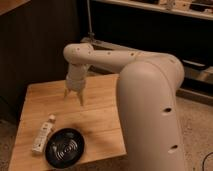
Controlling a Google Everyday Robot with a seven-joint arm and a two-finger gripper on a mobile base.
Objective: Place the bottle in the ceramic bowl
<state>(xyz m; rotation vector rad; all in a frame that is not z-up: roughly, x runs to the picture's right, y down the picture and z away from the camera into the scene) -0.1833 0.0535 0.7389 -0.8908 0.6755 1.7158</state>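
Gripper (74, 98), fingers (81, 99) spread, above table (102, 116); bottle (42, 134) beside bowl (65, 148).

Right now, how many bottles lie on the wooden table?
1: the slim white bottle lies front left, beside the round black ceramic bowl. The hand hangs over the wooden table; the arm may hide others.

Bottle and bowl side by side at the table's near left corner, below my gripper.
The slim white bottle (42, 134) lies flat on its side, white cap pointing away toward the table's middle, its pale label facing up. Just to its right sits the ceramic bowl (65, 147), round, shallow, glossy black with pale rings inside, upright and holding nothing. My gripper (74, 96) hangs above the table, farther back, fingers spread, well apart from both.
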